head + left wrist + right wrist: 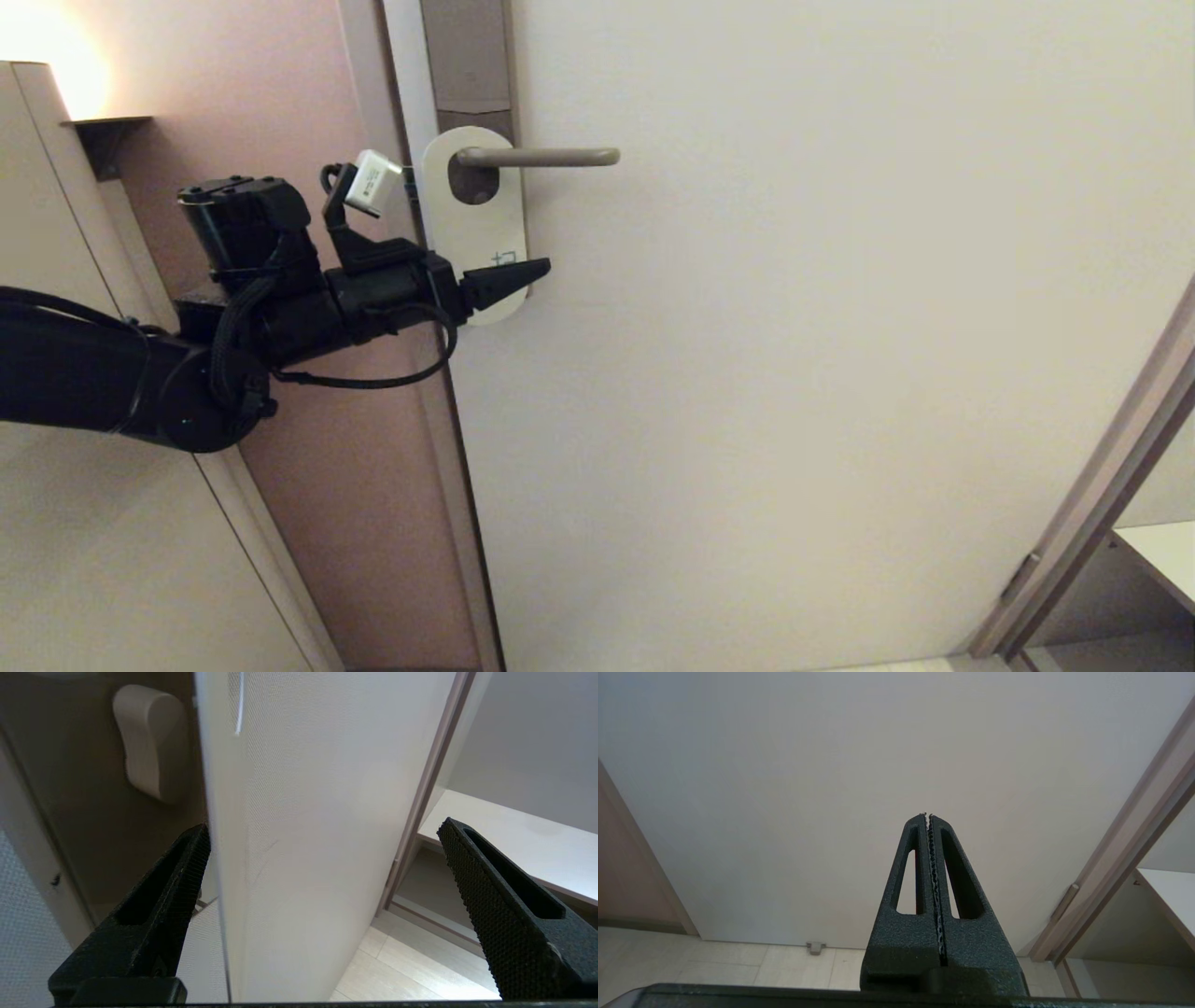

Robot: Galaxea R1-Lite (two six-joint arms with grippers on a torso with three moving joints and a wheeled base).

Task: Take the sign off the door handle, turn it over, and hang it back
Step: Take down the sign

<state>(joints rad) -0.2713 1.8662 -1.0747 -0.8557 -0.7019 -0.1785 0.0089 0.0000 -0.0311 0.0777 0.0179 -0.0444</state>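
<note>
The sign (476,233) hangs white side out on the door handle (551,157), the lever passing through its oval hole. A small teal mark shows near its lower end. My left gripper (532,273) is open at the sign's lower end, reaching in from the left. In the left wrist view the sign (219,788) stands edge-on between the spread fingers of the left gripper (324,833): one finger is on its door side, the other well out in front. Neither pad presses it. My right gripper (928,814) is shut on nothing, low before the door, outside the head view.
The handle sits on a tall brown-grey plate (467,56) by the door's left edge. The door frame (1102,485) and a white shelf (1162,551) lie to the right. A door stop (815,947) sits on the tiled floor. A pink wall (308,112) lies left of the door.
</note>
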